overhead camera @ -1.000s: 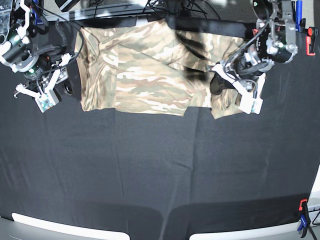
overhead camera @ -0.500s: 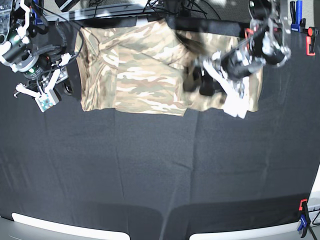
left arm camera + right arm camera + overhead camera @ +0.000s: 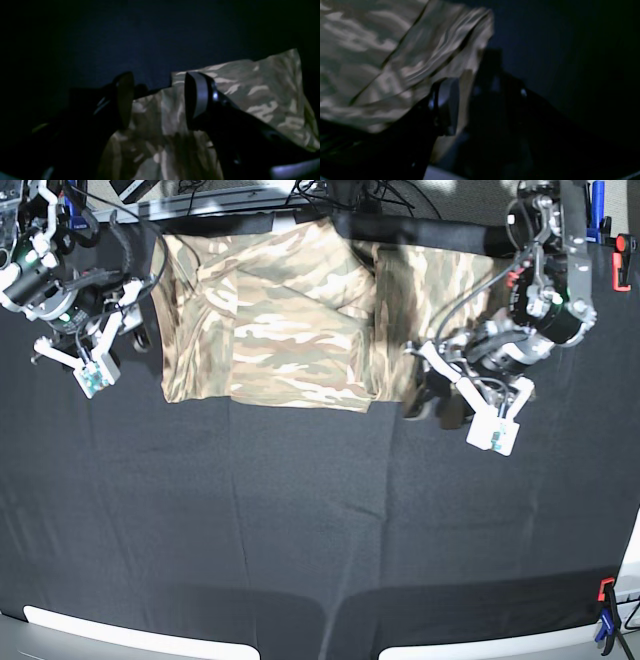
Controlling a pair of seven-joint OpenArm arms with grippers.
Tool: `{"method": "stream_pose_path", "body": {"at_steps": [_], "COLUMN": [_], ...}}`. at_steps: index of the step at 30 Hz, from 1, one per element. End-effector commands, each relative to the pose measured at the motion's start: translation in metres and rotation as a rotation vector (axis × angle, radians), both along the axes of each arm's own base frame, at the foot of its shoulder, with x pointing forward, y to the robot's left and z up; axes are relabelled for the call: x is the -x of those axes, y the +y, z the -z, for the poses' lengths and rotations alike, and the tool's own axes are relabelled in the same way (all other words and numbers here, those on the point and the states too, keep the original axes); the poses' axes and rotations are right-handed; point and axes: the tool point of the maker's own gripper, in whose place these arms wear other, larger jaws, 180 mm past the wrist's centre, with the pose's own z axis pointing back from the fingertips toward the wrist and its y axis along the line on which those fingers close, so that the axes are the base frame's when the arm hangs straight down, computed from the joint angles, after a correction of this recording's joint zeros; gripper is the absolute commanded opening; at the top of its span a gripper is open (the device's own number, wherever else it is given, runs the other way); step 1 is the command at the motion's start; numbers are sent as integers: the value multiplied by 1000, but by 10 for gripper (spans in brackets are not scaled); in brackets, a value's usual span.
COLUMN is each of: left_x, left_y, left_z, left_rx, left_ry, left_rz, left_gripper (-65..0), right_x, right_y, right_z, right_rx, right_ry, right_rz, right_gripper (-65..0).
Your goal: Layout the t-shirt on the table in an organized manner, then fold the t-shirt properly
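Folding step, seemingly, no longer laying out. Right claw at the shirt's left edge, cloth beside its jaws; it grips nothing. Shirt rumpled along the bench's far edge. Left claw spread open over the right corner. Next, probably: lower, pinch the hem, fold it over.

cables — far edge | clamp — near-right corner

T-shirt lies on table (far edge).
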Motion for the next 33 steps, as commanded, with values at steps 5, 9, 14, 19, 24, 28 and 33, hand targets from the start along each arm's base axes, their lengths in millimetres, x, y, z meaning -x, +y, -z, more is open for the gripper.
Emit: {"method": "stream_pose_path", "body": {"at_steps": [5, 9, 14, 19, 24, 28, 33], "left_x": [-7, -7, -6, -7, -7, -8, -8], "left_y": [4, 4, 4, 4, 4, 4, 4], "left_z": [-12, -12, -12, -12, -13, -14, -14], "left_rx": [-21, -21, -21, -20, -17, -16, -16], "left_ry": [-54, -54, -54, -54, -61, -64, -64], "left_rz": [-5, -5, -5, -5, -7, -7, -7], "left_gripper": [-349, -349, -349, -349, -349, -349, -349], "right_x": [2, 4, -8, -8, 10, 15, 19], "right_y": [-1, -6, -5, -14, -3, 2, 18], "right_z": [19, 43, 50, 62, 72, 76, 81], "right_rx": [-158, -242, -339, -351, -444, -509, -541], "right_ry": [58, 141, 189, 251, 332, 356, 352], "right_rz": [44, 38, 27, 57, -2, 0, -35], "right_gripper": [-364, -364, -364, -364, -364, -364, -364]}}
